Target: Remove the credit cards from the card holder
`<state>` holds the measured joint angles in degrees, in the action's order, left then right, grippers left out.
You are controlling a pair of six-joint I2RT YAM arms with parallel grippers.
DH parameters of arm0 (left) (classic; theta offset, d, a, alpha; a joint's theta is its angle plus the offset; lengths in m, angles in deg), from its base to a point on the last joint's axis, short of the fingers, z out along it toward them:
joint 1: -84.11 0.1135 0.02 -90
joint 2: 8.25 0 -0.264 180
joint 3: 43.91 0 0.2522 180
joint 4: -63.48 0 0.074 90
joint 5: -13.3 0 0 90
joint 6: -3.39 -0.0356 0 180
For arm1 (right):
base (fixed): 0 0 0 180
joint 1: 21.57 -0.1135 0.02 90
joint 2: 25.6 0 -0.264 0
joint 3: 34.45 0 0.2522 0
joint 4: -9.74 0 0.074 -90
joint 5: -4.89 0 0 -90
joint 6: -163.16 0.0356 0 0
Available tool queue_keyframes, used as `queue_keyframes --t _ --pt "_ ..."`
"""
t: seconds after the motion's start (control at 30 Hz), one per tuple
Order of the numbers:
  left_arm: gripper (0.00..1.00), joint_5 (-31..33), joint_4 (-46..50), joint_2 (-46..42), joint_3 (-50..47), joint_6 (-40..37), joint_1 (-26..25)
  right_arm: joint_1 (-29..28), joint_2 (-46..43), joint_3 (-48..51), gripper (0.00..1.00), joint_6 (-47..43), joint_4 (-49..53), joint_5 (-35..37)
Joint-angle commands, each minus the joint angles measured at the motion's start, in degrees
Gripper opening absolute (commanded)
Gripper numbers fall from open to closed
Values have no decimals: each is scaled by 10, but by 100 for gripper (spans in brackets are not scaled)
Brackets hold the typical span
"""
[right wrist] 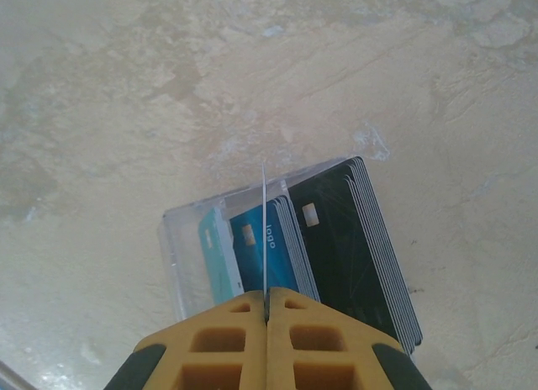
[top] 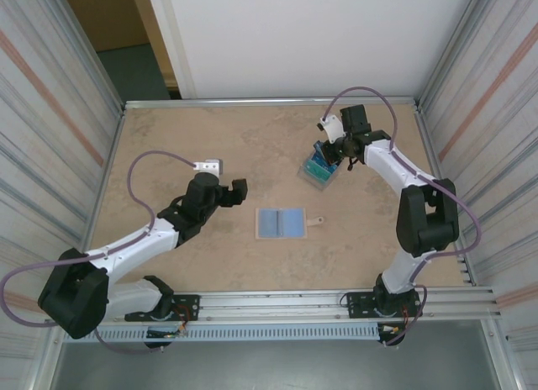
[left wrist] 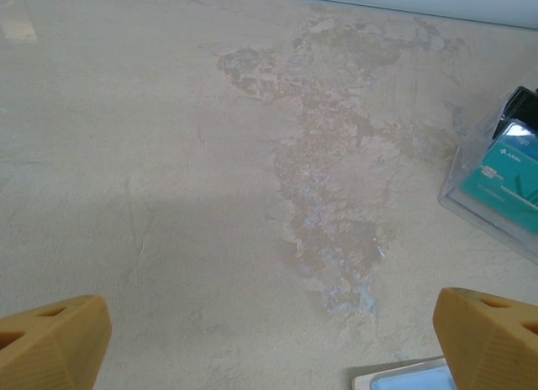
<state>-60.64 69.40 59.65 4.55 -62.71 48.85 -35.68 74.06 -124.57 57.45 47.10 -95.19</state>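
As the right claw nips a thin, stiff, likely slick credit card above the clear tray, the left claw gapes.

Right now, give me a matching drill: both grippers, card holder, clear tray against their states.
Things:
1 left gripper
2 right gripper
3 card holder
4 clear tray

States:
A lies spread open in the middle of the table
B shut on a thin card, seen edge-on
C open, nothing between its fingers
D holds stacked cards in teal, blue and dark

Pairs: 1-C, 2-B, 3-A, 4-D
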Motion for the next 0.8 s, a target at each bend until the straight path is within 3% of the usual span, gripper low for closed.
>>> queue_keyframes --t 0.0,0.77 --pt "99 -7 -16 -19 -9 8 9 6 18 -27 0 -30 -5 -5" --pt "99 -40 -21 -17 -13 25 35 10 36 -30 0 -89 36 18"
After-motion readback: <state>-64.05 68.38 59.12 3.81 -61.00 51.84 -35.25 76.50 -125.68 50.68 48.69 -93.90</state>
